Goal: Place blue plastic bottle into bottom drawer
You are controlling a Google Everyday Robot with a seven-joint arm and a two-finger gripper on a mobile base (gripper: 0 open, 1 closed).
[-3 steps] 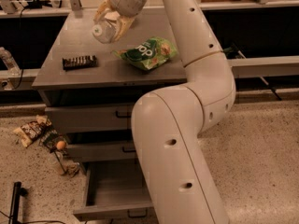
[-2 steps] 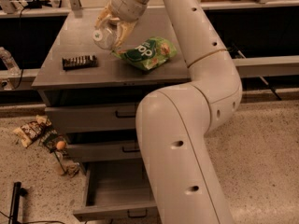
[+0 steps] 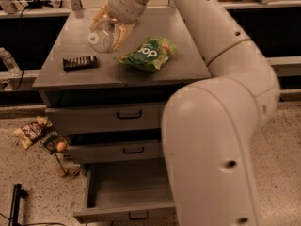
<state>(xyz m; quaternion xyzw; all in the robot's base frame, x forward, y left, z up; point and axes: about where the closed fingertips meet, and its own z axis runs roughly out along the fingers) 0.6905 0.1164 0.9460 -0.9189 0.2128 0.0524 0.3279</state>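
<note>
While the big white arm [image 3: 221, 79] fills the right half of the camera view, its claw [image 3: 111, 31] sits at 11 o'clock in the scene, over the rear left part of the grey tabletop [image 3: 186, 66]. The claw is clamped around the blue plastic bottle [image 3: 100, 36], with yellowish fingers [image 3: 123, 33] wrapped over the clear body. The bottle is tilted, its white cap pointing down toward 7 o'clock. It hangs clear of the surface.

A green snack bag [image 3: 149, 53] lies on the tabletop just beside the bottle, at 4 o'clock from it. A dark ridged bar [image 3: 81, 62] lies at 7 o'clock from the bottle, near the tabletop's left edge.

Below the tabletop, the top drawer [image 3: 94, 119] and the middle drawer [image 3: 103, 150] are pushed in. The bottom drawer [image 3: 123, 212] is pulled out at 6 o'clock, its inside bare where it shows, and its small black handle [image 3: 138, 216] sits on the front. Its right side is hidden behind the arm.

On the floor [image 3: 28, 173] at 8 o'clock lie crumpled wrappers [image 3: 32, 131] and a small orange ball [image 3: 61, 146], close to the cabinet's left side.
</note>
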